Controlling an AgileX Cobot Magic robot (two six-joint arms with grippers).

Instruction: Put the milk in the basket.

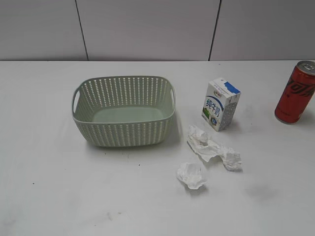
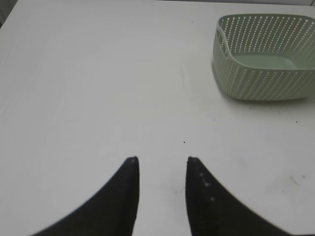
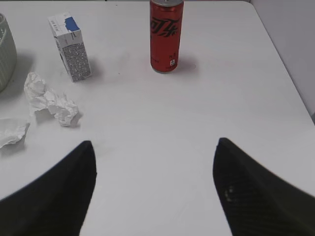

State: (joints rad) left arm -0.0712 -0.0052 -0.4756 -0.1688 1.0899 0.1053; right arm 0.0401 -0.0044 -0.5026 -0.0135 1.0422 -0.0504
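The milk (image 1: 220,104) is a small white carton with a blue top edge, standing upright on the white table just right of the basket (image 1: 124,129); the right wrist view shows the milk (image 3: 70,46) at upper left. The pale green basket is empty and also appears in the left wrist view, the basket (image 2: 266,83) at upper right. My right gripper (image 3: 154,141) is open wide over bare table, well short of the carton. My left gripper (image 2: 162,159) is open with nothing between its fingers, far left of the basket. Neither gripper shows in the exterior view.
A red soda can (image 1: 295,92) stands at the far right, also seen as the can (image 3: 166,35). Crumpled white tissues (image 1: 213,147) and another wad (image 1: 191,175) lie in front of the carton. The table's right edge (image 3: 283,59) runs well to the right of the can.
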